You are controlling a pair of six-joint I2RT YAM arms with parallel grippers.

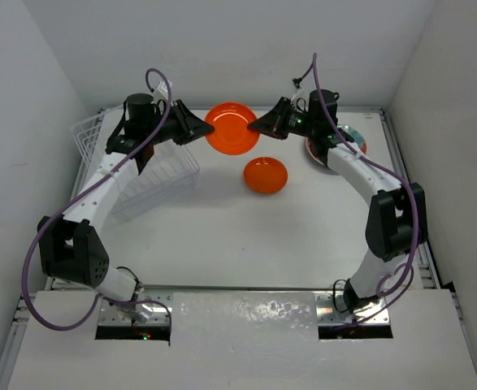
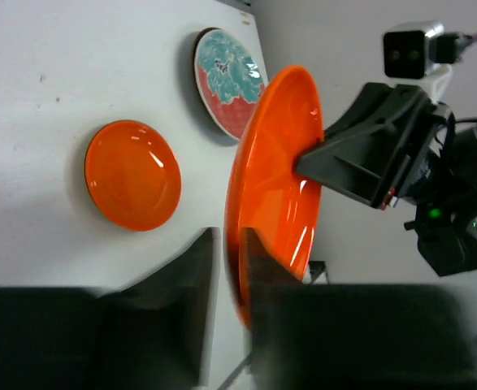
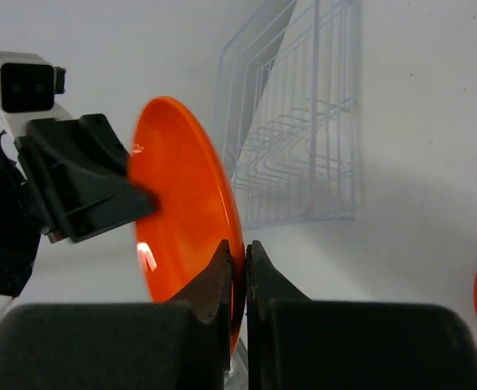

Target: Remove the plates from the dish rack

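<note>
A plain orange plate [image 1: 231,127] hangs on edge in the air at the back middle, between both grippers. My right gripper [image 3: 245,252] is shut on its rim [image 3: 177,203]. My left gripper [image 2: 231,244] straddles the opposite rim [image 2: 275,179] with its jaws apart, a gap showing beside one finger. A second orange plate [image 1: 266,175] lies flat on the table; the left wrist view also shows it [image 2: 132,175]. The teal plate with red-white markings [image 2: 226,81] lies flat at the back right [image 1: 353,142], partly under my right arm. The clear dish rack [image 1: 161,183] stands at the left with no plates showing in it. I do not see the yellow-gold plate.
White walls close in the table on the left, back and right. Both arms reach toward the back middle.
</note>
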